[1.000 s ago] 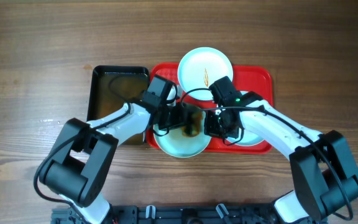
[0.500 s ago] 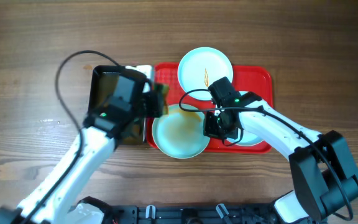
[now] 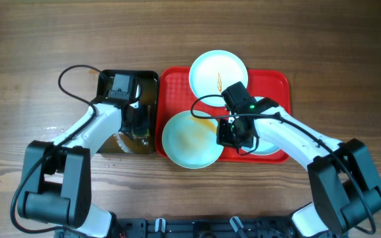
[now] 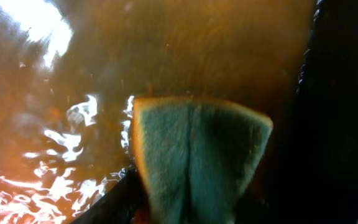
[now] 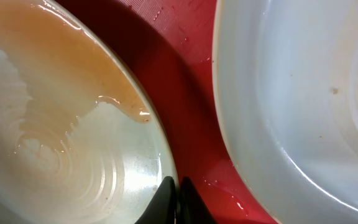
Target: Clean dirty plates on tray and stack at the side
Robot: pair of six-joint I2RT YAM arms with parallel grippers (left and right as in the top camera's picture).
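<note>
Three pale plates lie on the red tray (image 3: 276, 82). The far plate (image 3: 218, 73) carries an orange streak. A thin brown watery film covers the near-left plate (image 3: 189, 139) (image 5: 55, 143). My right gripper (image 3: 233, 134) (image 5: 176, 200) is shut on this plate's right rim, and its arm hides much of the right plate (image 3: 270, 147) (image 5: 303, 93). My left gripper (image 3: 137, 124) is down in the black tub (image 3: 102, 99). A green sponge (image 4: 197, 155) with a yellow edge sits between its jaws, over brown water, with one finger (image 4: 114, 199) against its left side. The other finger is lost in the dark.
The black tub of brown water (image 4: 197, 50) stands right against the tray's left side, its dark wall (image 4: 340, 124) close to the sponge. Bare wooden table (image 3: 349, 59) surrounds the tray and tub. Cables loop above both arms.
My left arm swung left off the near-left plate with the sponge and went down into the tub, uncovering that plate. The right gripper and all plates stayed put.
</note>
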